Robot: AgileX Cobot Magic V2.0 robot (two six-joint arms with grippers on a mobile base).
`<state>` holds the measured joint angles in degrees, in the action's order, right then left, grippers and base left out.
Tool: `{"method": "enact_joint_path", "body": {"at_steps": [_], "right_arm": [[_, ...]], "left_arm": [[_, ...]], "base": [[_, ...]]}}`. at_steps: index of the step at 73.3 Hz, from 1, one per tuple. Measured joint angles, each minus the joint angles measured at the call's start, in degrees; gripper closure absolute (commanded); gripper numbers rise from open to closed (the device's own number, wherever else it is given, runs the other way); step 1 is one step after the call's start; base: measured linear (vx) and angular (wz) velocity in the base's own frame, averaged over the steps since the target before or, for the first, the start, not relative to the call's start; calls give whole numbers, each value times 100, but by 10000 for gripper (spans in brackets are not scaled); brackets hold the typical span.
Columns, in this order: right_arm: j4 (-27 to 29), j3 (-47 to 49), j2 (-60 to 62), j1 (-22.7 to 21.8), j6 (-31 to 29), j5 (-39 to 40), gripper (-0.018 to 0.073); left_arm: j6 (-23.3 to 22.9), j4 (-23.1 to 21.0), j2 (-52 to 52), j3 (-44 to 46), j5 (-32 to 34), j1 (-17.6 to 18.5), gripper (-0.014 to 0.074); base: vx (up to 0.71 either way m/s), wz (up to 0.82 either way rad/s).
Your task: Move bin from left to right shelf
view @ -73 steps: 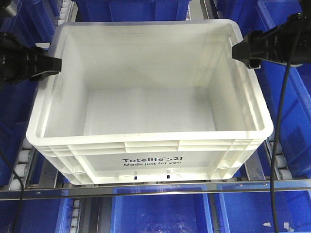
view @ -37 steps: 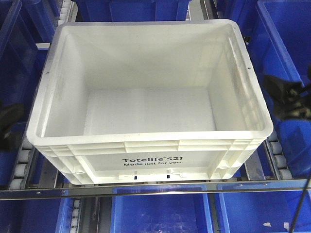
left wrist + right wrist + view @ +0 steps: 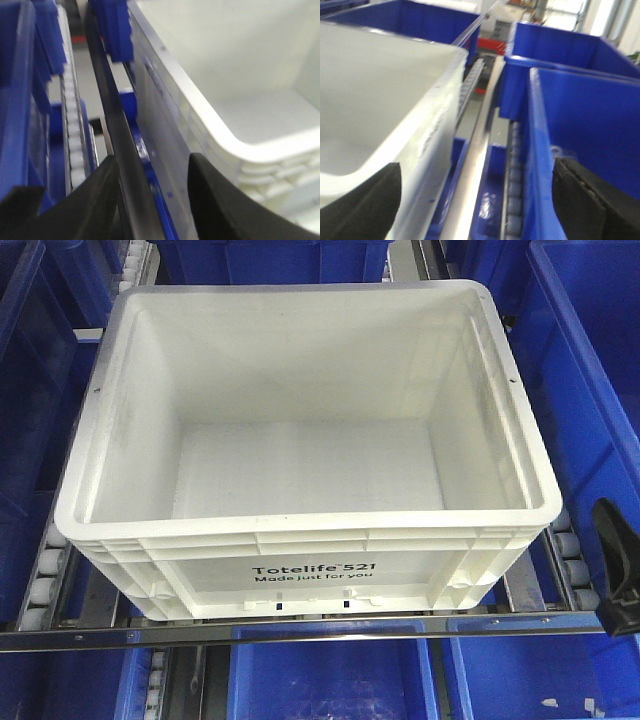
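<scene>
The white bin (image 3: 300, 430) with black "Totelife 521" print sits empty on the roller shelf (image 3: 320, 628), its long side facing the front camera. My left gripper (image 3: 152, 200) is open and empty, low beside the bin's left wall (image 3: 165, 125), with the shelf rail (image 3: 117, 145) between its fingers. It is out of the front view. My right gripper (image 3: 475, 200) is open wide and empty, low beside the bin's right wall (image 3: 427, 135). Only a black part of it shows at the front view's right edge (image 3: 615, 580).
Blue bins (image 3: 590, 360) flank the white bin on both sides, behind it and on the shelf below (image 3: 330, 675). Roller tracks (image 3: 575, 570) and metal rails run along each side. A blue bin wall (image 3: 540, 150) stands close to my right gripper's outer finger.
Both grippers were at the bin's left and right rims a second ago. They have let go and pulled back and down; the left has left the front view. The bin has not moved.
</scene>
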<state>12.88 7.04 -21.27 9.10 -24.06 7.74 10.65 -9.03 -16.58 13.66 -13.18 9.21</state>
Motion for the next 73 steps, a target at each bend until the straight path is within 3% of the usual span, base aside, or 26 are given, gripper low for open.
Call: {"method": "enact_joint_path", "body": {"at_steps": [11,30,34,38,45,47,73], "right_arm": [[5,-168,-460,0,-43,950,-31],[5,-171,-518,0,-43,1097,-6],[5,-171,-518,0,-43,1097,55],[5,-171,-518,0,-43,1100,175],[5,-171,-518,0,-43,1100,477],[5,-171,-518,0,-43,1100,570],[374,-194,-518,0,-37,902,567]], "left_arm": [[-22,-79,-290,-321,1000,0,290],[-22,-111,-336,-321,1129,0,298],[-22,-115,-336,-321,1129,0,335],[-22,-115,-336,-321,1129,0,411],[-22,-122,-336,-321,1129,0,591],[-22,-122,-336,-321,1129,0,605],[-22,-122,-336,-321,1177,0,604]], "base": [[0,0],[0,0],[0,0],[0,0],[0,0],[0,0],[0,0]]}}
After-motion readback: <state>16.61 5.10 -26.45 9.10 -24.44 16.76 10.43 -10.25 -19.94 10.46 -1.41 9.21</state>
